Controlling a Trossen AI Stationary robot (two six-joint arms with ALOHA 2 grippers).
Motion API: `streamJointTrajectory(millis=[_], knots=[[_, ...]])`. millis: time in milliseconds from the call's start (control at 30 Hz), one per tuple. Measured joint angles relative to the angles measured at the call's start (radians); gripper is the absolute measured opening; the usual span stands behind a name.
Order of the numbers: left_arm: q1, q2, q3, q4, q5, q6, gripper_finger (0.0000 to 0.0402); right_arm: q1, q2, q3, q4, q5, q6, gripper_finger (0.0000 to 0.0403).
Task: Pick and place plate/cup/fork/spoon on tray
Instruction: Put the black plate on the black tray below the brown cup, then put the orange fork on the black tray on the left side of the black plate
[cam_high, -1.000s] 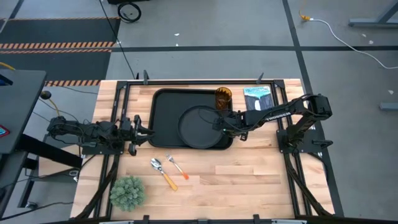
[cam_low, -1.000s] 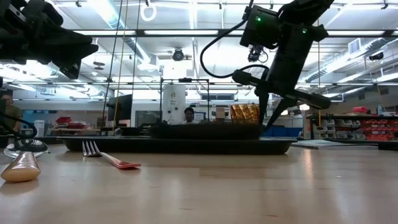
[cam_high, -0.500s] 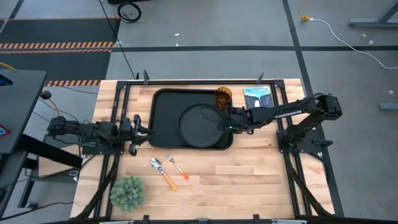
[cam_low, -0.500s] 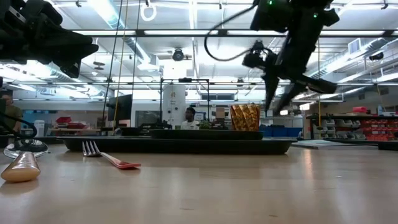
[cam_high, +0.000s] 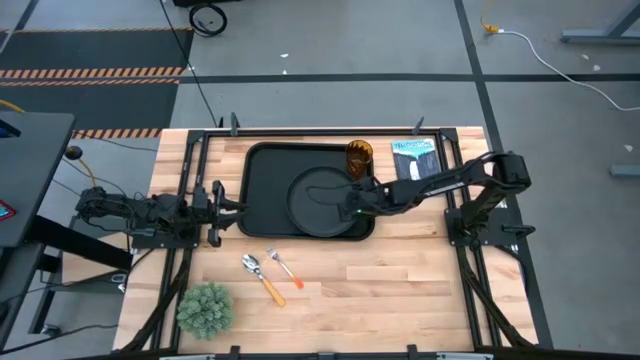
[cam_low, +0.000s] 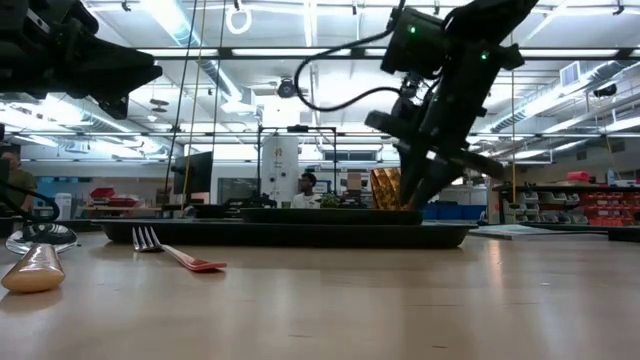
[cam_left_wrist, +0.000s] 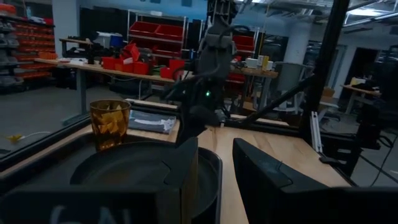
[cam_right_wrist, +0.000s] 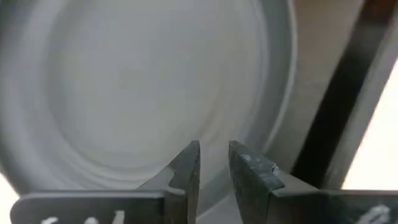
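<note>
I am hovering the right claw (cam_high: 352, 207) over the plate (cam_high: 318, 202), which is lying inside the tray (cam_high: 262, 190), by the plate's rim on the side toward the cup (cam_high: 359, 157); its fingers are standing narrowly apart, holding nothing. The cup is sitting in the tray's far corner. To do this well, I am judging I should lift clear before swinging toward the cutlery. The left claw (cam_high: 222, 200) is waiting beside the tray, fingers apart. I am counting one plate, one cup, one tray, and, on the desk (cam_high: 400, 290) near the tray, one fork (cam_high: 283, 267) and one spoon (cam_high: 262, 277).
</note>
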Motion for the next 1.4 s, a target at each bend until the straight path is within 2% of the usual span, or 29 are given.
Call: streamJointTrajectory(millis=[300, 500, 733, 867, 1033, 1100, 1267, 1400], knots=[[0.001, 0.0, 0.0, 0.051, -0.02, 0.001, 0.011, -0.001, -0.01, 0.0, -0.117, -0.02, 0.046, 0.009], [0.001, -0.001, 0.0, 0.084, -0.027, 0.018, 0.011, -0.001, -0.014, 0.0, -0.116, -0.013, 0.039, 0.009], [0.001, -0.001, 0.0, 0.083, -0.027, 0.02, 0.011, 0.011, -0.037, 0.022, -0.102, 0.038, -0.064, 0.009], [0.001, -0.001, 0.0, 0.083, -0.016, 0.06, 0.011, 0.037, -0.044, 0.045, -0.039, 0.088, -0.239, 0.009], [0.0, 0.002, 0.0, 0.08, 0.117, 0.24, 0.011, 0.076, -0.036, 0.045, 0.088, 0.187, -0.505, 0.009], [0.0, 0.005, 0.0, 0.079, 0.131, 0.281, 0.011, 0.09, -0.036, 0.045, 0.156, 0.227, -0.616, 0.009], [0.001, 0.013, 0.0, 0.085, 0.062, 0.24, 0.011, 0.108, -0.036, 0.045, 0.341, 0.248, -0.956, 0.009], [0.001, 0.013, 0.0, 0.092, -0.043, 0.053, 0.011, 0.108, -0.036, 0.044, 0.5, 0.24, -1.221, 0.009]])
